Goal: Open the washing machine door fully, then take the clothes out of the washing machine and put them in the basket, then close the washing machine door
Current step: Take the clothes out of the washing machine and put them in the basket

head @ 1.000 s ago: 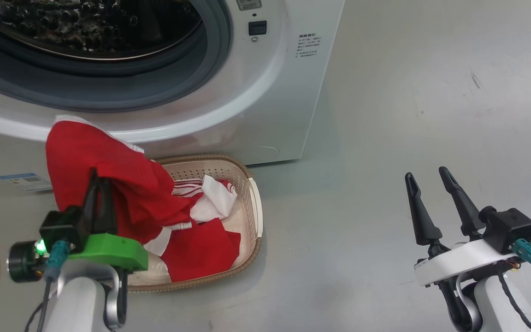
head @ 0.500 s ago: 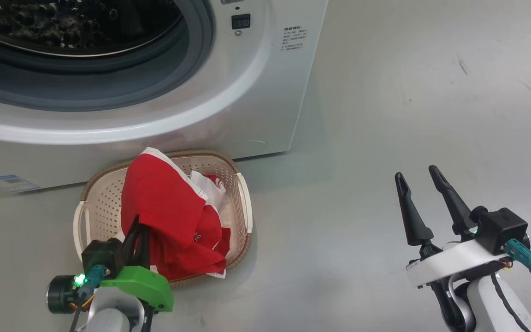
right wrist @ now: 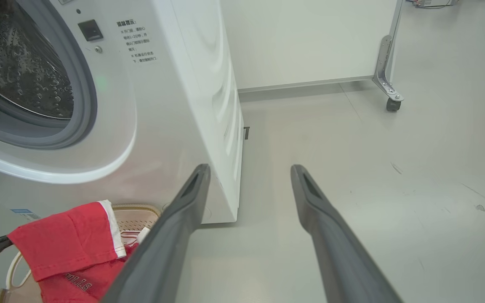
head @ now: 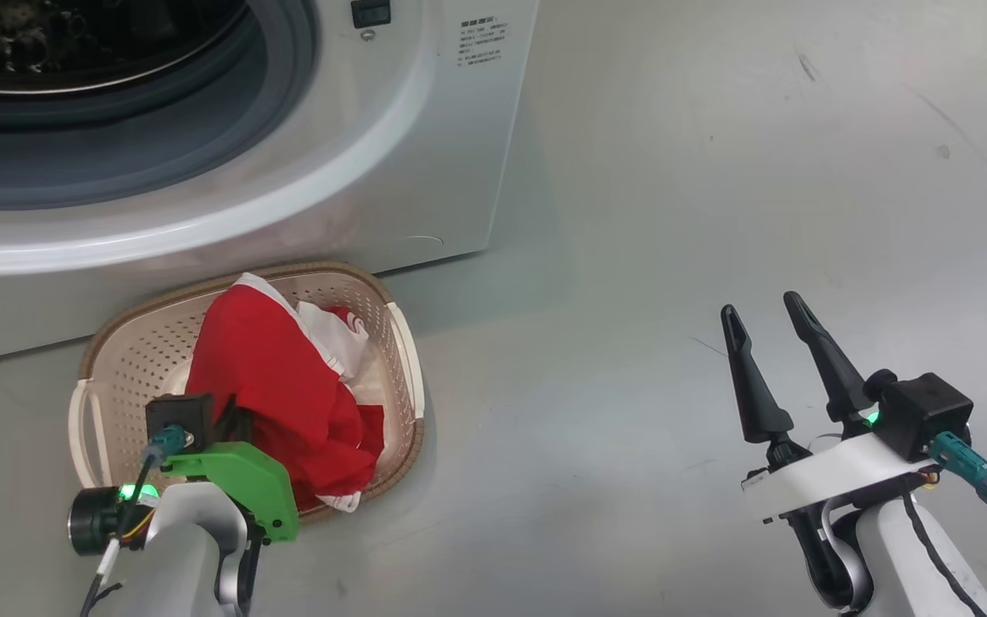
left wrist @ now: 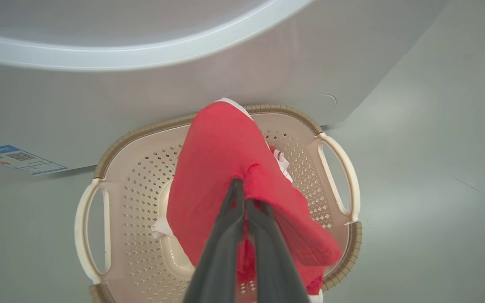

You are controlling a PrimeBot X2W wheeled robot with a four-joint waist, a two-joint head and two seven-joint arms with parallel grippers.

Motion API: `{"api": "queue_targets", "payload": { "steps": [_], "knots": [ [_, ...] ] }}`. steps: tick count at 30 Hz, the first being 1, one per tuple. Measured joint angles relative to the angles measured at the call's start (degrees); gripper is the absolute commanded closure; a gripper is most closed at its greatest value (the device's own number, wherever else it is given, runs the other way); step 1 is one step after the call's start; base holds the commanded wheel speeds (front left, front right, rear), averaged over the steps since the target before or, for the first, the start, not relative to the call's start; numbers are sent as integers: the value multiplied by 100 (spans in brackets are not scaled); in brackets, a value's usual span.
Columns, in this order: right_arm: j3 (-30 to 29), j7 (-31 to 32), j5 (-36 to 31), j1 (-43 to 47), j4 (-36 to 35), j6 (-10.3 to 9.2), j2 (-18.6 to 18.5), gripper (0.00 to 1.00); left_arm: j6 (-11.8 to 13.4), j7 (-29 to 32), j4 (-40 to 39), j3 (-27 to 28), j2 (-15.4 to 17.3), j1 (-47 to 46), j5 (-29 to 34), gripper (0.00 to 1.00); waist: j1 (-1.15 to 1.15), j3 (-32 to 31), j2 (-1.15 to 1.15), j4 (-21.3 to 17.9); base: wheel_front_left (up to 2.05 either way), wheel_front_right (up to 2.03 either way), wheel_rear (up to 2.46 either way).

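Note:
The cream basket (head: 129, 364) stands on the floor against the front of the white washing machine (head: 391, 128). Red and white clothes (head: 279, 377) hang in a bunch over the basket and partly rest inside it. My left gripper (left wrist: 242, 194) is shut on a fold of the red clothes (left wrist: 221, 155), just above the basket (left wrist: 141, 134). Off to the right, my right gripper (head: 761, 307) stands open over the bare floor with nothing between its fingers. The drum (right wrist: 15, 63) opening is uncovered. The washing machine door is out of view.
Grey floor (head: 648, 240) stretches to the right of the machine. A white panel on a caster wheel (right wrist: 390, 104) stands further back. A blue sticker (left wrist: 15, 158) marks the machine's lower front, left of the basket.
My left gripper has carried the red clothes down from in front of the machine's lower rim to over the basket. The head camera has shifted. The right gripper stays open.

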Motion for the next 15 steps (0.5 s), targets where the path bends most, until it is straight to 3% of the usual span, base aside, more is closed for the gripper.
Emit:
{"api": "queue_targets", "payload": {
  "steps": [8, 9, 10, 11, 15],
  "knots": [
    [-23, -3, 52, -74, 21, 0, 42, 0, -9, 319, 706, 32, 29, -441, -59, 100, 0, 208, 0, -260, 0, 0, 0],
    [-42, -3, 53, -83, 29, 0, 44, 0, -30, 348, 775, 40, 27, -499, -83, 80, 0, 231, 0, -280, 0, 0, 0],
    [-51, -8, 54, -92, 34, 0, 44, 0, -47, 355, 845, 52, 27, -550, -89, 27, 0, 248, 0, -297, 0, 0, 0],
    [-53, -12, 55, -102, 40, 0, 45, 0, -52, 355, 903, 74, 24, -589, -100, 0, 0, 262, 0, -310, 0, 0, 0],
    [-60, -26, 57, -140, 73, 0, 55, 0, -57, 352, 1103, 179, 31, -664, -159, 0, 0, 285, 0, -343, 0, 0, 0]
  ]
}}
